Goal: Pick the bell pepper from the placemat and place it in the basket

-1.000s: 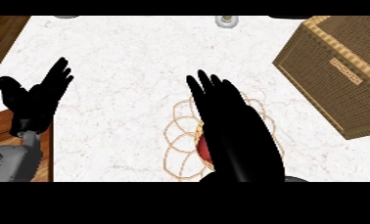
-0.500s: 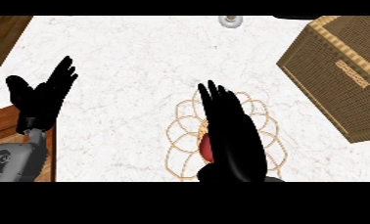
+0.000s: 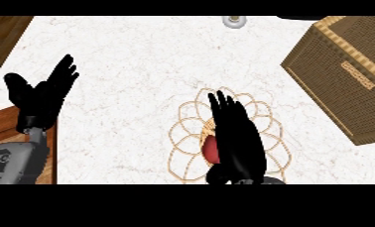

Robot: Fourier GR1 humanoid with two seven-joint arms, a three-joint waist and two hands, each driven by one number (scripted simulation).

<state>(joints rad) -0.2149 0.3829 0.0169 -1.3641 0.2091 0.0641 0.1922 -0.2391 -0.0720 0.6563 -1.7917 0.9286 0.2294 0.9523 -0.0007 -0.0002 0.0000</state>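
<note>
The left hand (image 3: 42,94) was seen at the left edge of the head view, fingers straight and raised, resting and holding nothing. Well to its right, the right hand (image 3: 236,139) was stretched over the placemat (image 3: 189,132), a looped wire mat on the marble counter (image 3: 132,62), its fingers extended and together, nothing yet enclosed. The bell pepper (image 3: 210,149) was glimpsed as a red patch just left of that hand's palm, mostly hidden beneath it, lying on the placemat. It was judged light, rigid but hollow, with a smooth waxy skin likely to slip; a hold across its broad middle, fingers on 1 side and thumb opposite, was judged safest. The wicker basket (image 3: 337,72) stood well to the right of the right hand and beyond it.
</note>
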